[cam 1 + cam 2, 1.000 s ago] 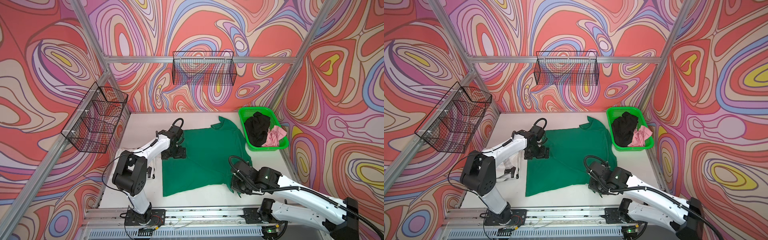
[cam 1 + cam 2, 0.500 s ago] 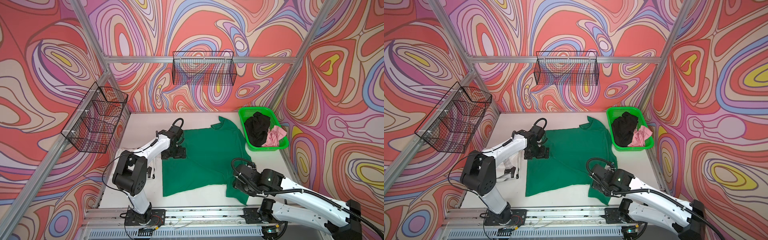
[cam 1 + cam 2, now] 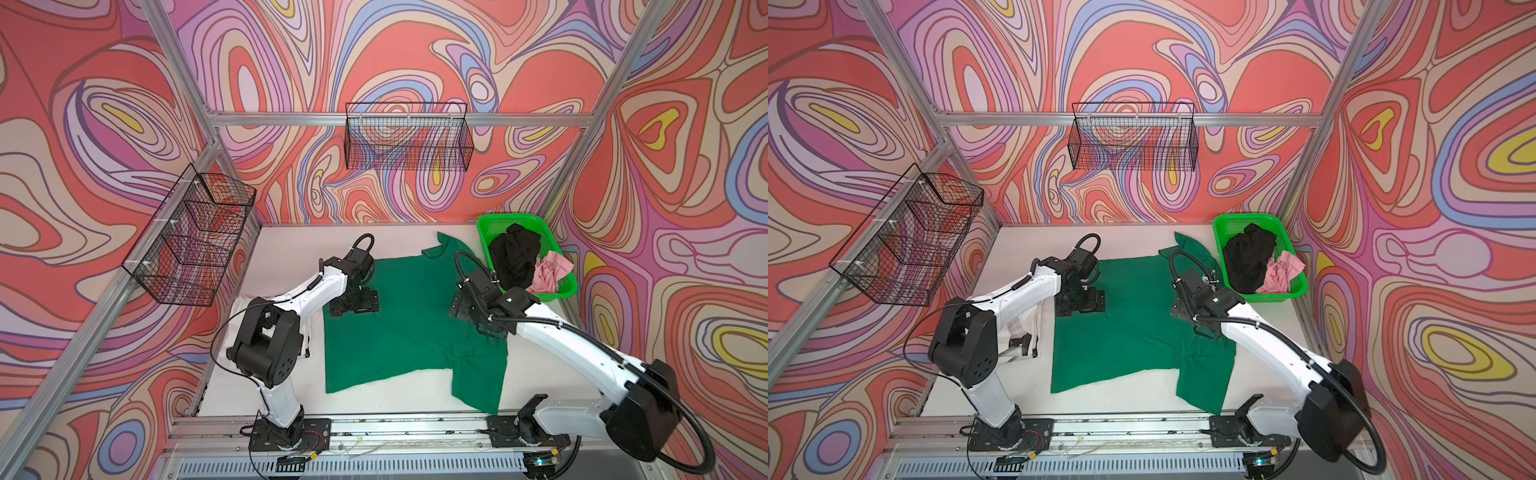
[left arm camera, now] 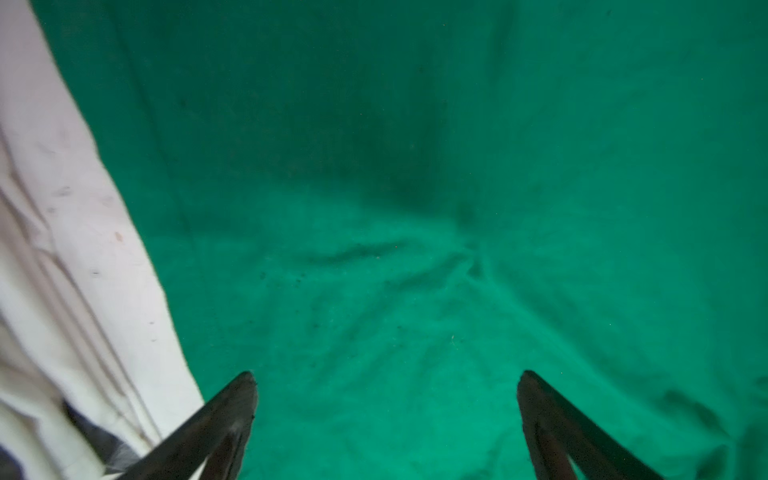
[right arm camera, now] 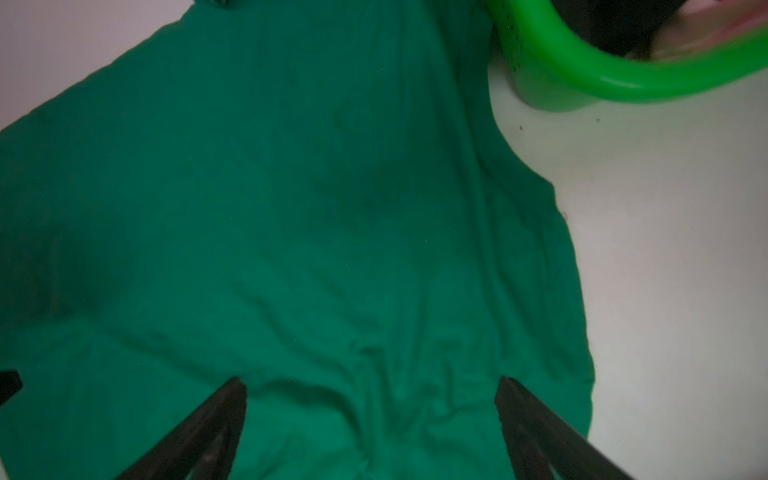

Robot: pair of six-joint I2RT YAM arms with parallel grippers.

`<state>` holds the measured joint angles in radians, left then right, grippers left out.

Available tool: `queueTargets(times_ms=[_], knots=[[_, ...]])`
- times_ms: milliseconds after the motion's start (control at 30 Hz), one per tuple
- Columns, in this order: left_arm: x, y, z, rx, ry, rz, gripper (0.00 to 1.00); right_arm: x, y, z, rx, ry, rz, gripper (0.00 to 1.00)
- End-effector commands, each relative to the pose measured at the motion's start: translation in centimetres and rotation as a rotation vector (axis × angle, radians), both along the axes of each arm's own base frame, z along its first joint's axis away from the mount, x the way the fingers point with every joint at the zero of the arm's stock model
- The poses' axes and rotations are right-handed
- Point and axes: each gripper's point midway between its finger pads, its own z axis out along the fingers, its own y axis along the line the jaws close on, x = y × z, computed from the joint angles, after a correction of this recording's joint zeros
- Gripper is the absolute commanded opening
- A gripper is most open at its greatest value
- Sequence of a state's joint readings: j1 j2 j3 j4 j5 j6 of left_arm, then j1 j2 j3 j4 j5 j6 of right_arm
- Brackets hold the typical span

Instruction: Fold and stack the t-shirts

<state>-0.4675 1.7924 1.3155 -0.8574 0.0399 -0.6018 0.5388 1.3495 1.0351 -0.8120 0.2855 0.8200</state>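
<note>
A large dark green t-shirt (image 3: 399,320) (image 3: 1129,328) lies spread on the white table in both top views, one sleeve flat toward the front right. My left gripper (image 3: 353,305) (image 4: 386,374) stands open low over the shirt's left edge. My right gripper (image 3: 457,305) (image 5: 372,380) is open over the shirt's right side, with nothing between its fingers. A white t-shirt (image 3: 1025,328) (image 4: 62,249) lies partly hidden under the left arm. A black t-shirt (image 3: 513,257) and a pale pink t-shirt (image 3: 550,272) are heaped in the green basket (image 3: 490,224) (image 5: 582,79).
The green basket stands at the table's back right, close beside my right gripper. Black wire baskets hang on the back wall (image 3: 407,141) and the left wall (image 3: 191,237). A metal rail (image 3: 374,428) runs along the front edge.
My right gripper has opened and let go of the green shirt's sleeve, which now lies flat at the front right. The right arm has moved back toward the basket. The left arm has shifted slightly to the right.
</note>
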Motion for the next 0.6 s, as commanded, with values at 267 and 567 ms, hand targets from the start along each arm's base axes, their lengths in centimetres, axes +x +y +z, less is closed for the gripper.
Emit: queueTargets(times_ms=[267,567], knots=[[-0.2,0.6,-5.1,0.144,0.125,0.077,1.00,6.8,-1.9,-10.0,-0.048,0.130,-0.003,0.95],[-0.7,4.0,-6.0,0.257,0.213,0.021,1.00,1.5,-2.4,-15.2,-0.008,0.296,-0.033,0.96]])
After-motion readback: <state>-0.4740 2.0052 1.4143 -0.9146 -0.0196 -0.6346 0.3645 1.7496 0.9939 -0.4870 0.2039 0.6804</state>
